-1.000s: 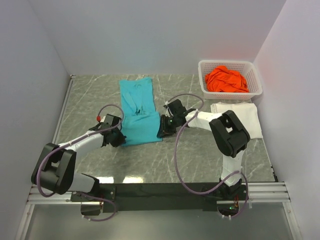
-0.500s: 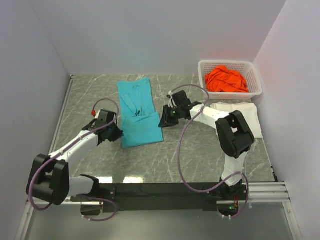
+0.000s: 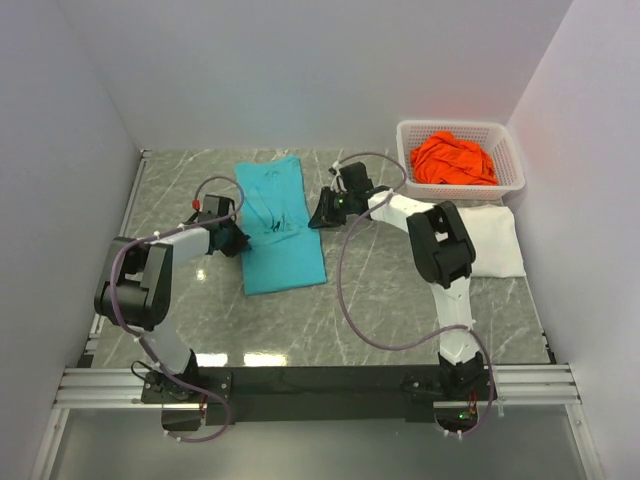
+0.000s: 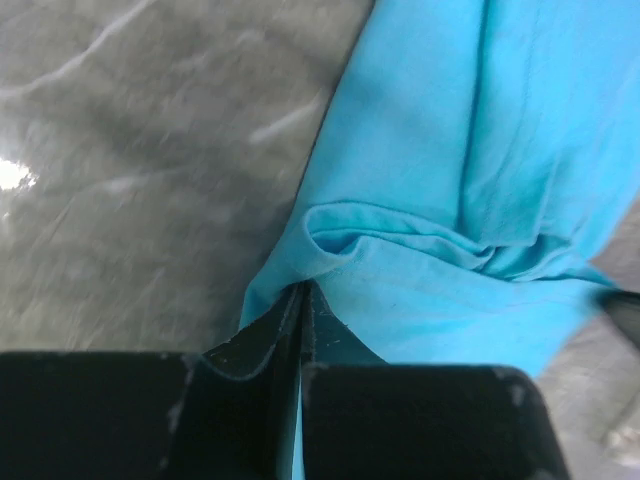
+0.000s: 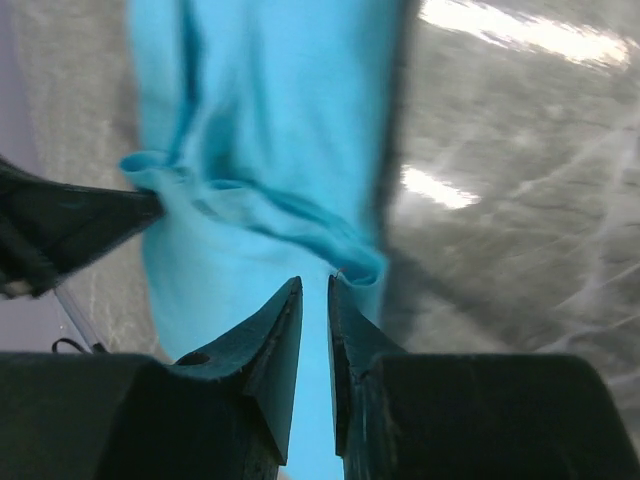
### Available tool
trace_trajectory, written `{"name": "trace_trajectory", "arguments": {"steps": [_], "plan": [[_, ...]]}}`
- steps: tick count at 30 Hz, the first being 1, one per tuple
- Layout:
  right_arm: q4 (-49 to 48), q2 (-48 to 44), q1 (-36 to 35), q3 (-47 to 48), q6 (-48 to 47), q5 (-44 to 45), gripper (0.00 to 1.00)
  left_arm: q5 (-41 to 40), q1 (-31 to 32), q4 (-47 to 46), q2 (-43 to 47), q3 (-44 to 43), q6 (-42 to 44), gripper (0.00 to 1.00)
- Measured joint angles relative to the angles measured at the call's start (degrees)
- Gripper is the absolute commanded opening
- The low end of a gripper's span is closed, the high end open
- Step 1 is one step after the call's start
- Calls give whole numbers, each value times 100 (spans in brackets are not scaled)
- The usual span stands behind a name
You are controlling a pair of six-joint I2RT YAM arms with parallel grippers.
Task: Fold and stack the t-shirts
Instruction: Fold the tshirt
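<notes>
I'm mid-fold on the teal t-shirt (image 3: pixel 278 235), which lies at eleven o'clock on the table. My left gripper (image 4: pixel 303 290) is clamped on its nine o'clock edge. My right gripper (image 5: pixel 315 285) sits at the three o'clock edge, jaws nearly together, and I can't tell if it has the cloth. Next I'd open both grippers, then back off.

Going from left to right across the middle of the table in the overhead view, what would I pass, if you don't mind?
left pincer → teal t-shirt → right pincer → white t-shirt
</notes>
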State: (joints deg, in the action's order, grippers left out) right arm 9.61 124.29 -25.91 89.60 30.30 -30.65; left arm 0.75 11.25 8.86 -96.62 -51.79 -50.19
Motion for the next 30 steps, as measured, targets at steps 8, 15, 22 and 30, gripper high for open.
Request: {"name": "trace_trajectory", "arguments": {"steps": [8, 15, 22, 30], "plan": [[-271, 492, 260, -2, 286, -184, 22, 516, -490, -492, -227, 37, -52, 13], [-57, 184, 328, -212, 116, 83, 27, 695, -479, -280, 407, 358, -57, 41], [426, -1303, 140, -1049, -101, 815, 50, 55, 20, 667, 2339, 546, -70, 77], [1316, -2131, -822, -1733, -50, 2273, 63, -684, 975, 1742, 2940, 1318, -251, 80]]}}
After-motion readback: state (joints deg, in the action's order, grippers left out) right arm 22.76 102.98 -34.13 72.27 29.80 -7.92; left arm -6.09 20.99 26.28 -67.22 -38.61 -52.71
